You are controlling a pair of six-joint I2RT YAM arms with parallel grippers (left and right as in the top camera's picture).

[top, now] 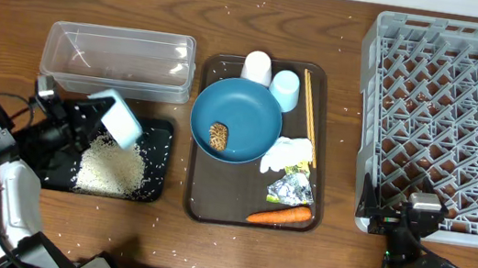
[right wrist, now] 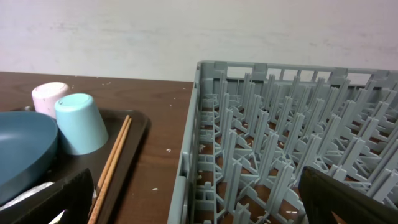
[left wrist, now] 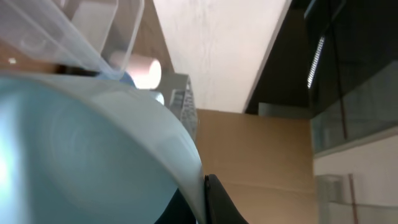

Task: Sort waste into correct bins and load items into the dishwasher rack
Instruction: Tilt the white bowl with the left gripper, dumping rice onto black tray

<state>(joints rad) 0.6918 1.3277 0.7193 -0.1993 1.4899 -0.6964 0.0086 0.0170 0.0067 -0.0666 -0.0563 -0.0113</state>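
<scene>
While the left gripper (top: 91, 116) pinches the rim of the bowl (top: 121, 118), we see the bowl tipped on its side over the black tray (top: 156, 146). A heap of rice (top: 110, 168) lies in that tray, just below the bowl. From the left wrist the bowl fills most of the view. The tub (top: 121, 35) stands just behind the black tray.

Beside them we find the brown tray (top: 213, 191). It carries the plate (top: 251, 112) with the lump (top: 218, 134) on it. At the tray's far end the white cup (top: 257, 65) and the blue cup (top: 285, 89) stand upside down. The chopsticks (top: 309, 115) lie along the tray's right edge. Nearer us are the tissue (top: 287, 152), the foil (top: 291, 191) and the carrot (top: 279, 216).

On the right of the counter (top: 191, 7) sits the rack (top: 454, 116). The right gripper (top: 395, 213) hangs at the rack's near left corner, its fingers spread wide and holding nothing. Stray grains dot the counter.
</scene>
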